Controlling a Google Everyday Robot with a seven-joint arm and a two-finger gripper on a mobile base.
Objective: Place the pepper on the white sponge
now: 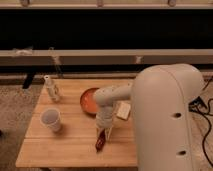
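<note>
The pepper [100, 142] is a small dark red-brown chili lying on the wooden table [65, 145] near its front edge. My gripper [104, 133] hangs at a slant over the pepper's upper end, at or just above it. The white sponge [123, 110] is a cream block on the table right of the gripper, in full view beside my arm [112, 96]. The orange bowl [89, 100] sits just behind the gripper.
A white cup [51, 120] stands at the table's left. A small white bottle [51, 88] stands at the back left corner. My large white arm housing [167, 120] covers the table's right side. A dark shelf and rail run behind the table.
</note>
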